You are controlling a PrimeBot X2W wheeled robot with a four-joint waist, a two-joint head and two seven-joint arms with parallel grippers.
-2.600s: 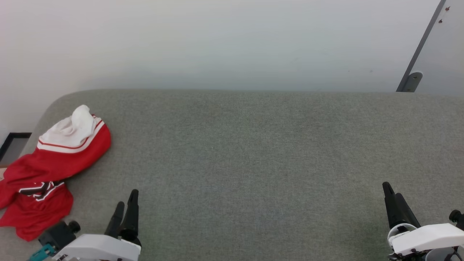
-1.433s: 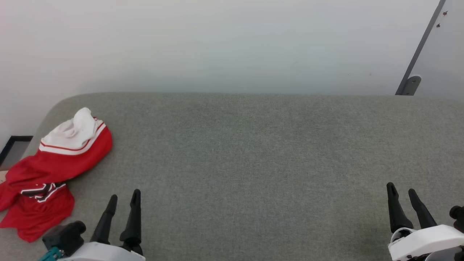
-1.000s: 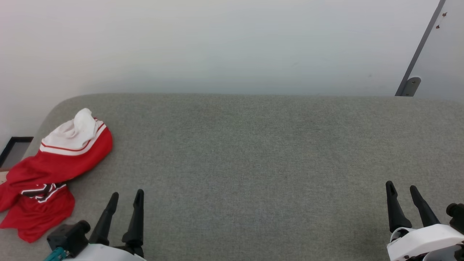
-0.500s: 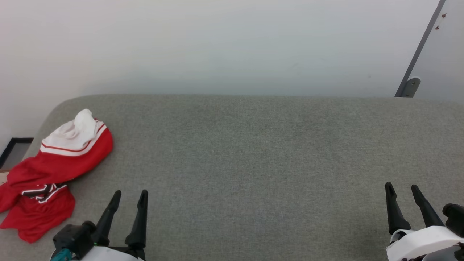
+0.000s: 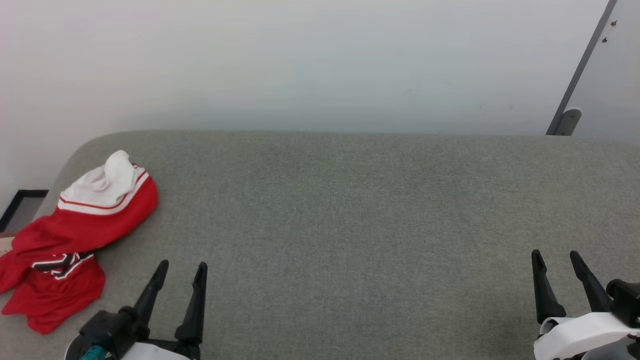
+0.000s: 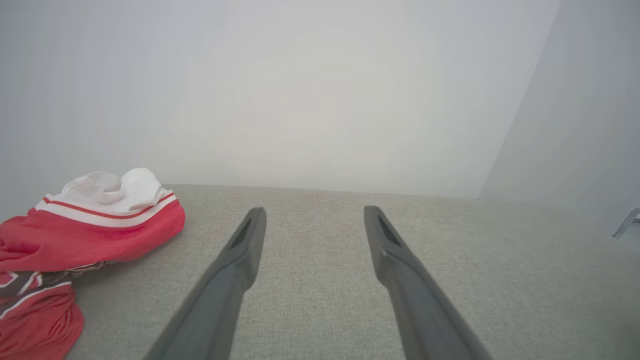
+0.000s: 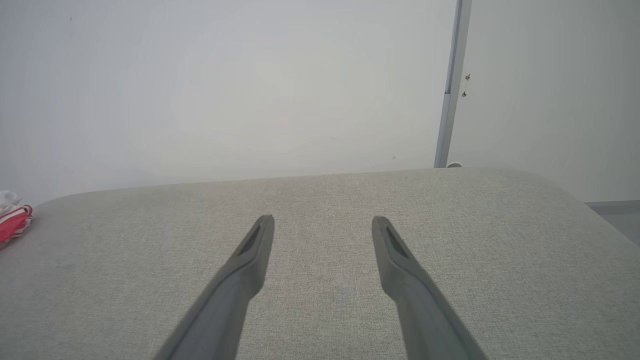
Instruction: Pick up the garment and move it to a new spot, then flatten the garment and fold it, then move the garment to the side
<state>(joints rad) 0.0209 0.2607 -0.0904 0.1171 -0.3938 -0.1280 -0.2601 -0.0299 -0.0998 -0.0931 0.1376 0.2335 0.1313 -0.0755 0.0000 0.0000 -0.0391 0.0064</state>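
The garment [image 5: 75,235] lies crumpled at the far left end of the bench [image 5: 350,210], by its rounded corner. The red body is bunched in 2 lumps, with a white sleeve and red-striped trim piled on the end toward the wall [image 5: 300,60]. Part of the black-and-white lettering shows in a crease. In the left wrist view the garment [image 6: 95,235] sits to the left of the fingers, apart from them. The left hand [image 5: 183,264] hovers just beside the garment, its 2 fingers spread and holding nothing. The right hand [image 5: 555,253] is well apart at the bench's other end, likewise spread wide and empty.
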